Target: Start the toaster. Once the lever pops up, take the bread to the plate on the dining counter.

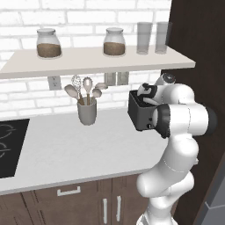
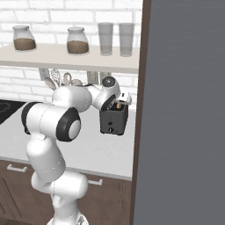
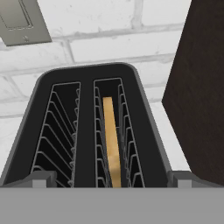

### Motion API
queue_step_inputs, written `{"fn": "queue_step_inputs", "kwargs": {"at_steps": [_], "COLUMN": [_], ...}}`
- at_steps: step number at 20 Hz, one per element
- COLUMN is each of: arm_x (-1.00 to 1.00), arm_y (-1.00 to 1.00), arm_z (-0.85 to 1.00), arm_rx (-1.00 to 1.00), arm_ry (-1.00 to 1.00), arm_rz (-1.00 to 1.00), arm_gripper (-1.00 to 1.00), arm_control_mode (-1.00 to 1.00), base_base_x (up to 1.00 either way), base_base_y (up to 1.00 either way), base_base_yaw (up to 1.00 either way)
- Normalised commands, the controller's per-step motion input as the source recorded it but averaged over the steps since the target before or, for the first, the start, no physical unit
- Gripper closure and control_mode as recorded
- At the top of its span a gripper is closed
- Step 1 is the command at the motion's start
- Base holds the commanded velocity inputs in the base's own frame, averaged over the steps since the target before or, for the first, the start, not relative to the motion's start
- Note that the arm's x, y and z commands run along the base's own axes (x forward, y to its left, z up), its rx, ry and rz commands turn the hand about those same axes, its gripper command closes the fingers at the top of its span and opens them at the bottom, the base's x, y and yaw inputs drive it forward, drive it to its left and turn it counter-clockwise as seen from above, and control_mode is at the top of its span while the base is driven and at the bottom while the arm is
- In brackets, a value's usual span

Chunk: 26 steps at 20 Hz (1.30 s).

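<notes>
The dark toaster (image 1: 137,115) (image 2: 114,119) (image 3: 89,127) stands on the white worktop against the brick wall, beside a tall dark cabinet. A tan slice of bread (image 3: 112,144) (image 2: 117,105) sits upright in its right slot, and the left slot holds nothing. My gripper (image 3: 113,181) (image 1: 147,98) (image 2: 115,103) hovers just above the toaster's top, pointing down into it. It is open, with its fingertips (image 3: 41,178) spread wide to either side of the slots and nothing between them. The plate and the dining counter are out of view.
A grey utensil cup (image 1: 87,110) stands left of the toaster. A shelf (image 1: 88,61) with jars and glasses hangs low over the worktop. The dark cabinet side (image 3: 201,87) is close on the toaster's right. A cooktop (image 1: 9,145) lies far left.
</notes>
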Motion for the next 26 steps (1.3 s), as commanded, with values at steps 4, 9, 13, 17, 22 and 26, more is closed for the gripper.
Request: {"fn": "queue_step_inputs", "kwargs": {"at_steps": [4,9,13,17,22,26], "arm_x": [0.0,0.0,0.0,0.0,0.0,0.0], "arm_y": [0.0,0.0,0.0,0.0,0.0,0.0], "arm_z": [0.0,0.0,0.0,0.0,0.0,0.0], "arm_rx": [0.0,0.0,0.0,0.0,0.0,0.0], "arm_ry": [0.0,0.0,0.0,0.0,0.0,0.0], "arm_rz": [0.0,0.0,0.0,0.0,0.0,0.0], "arm_gripper": [-1.0,-1.0,-1.0,-1.0,-1.0,-1.0], "arm_control_mode": [-1.0,-1.0,-1.0,-1.0,-1.0,-1.0], "base_base_x": [0.0,0.0,0.0,0.0,0.0,0.0], "base_base_y": [0.0,0.0,0.0,0.0,0.0,0.0], "base_base_yaw": [0.0,0.0,0.0,0.0,0.0,0.0]}}
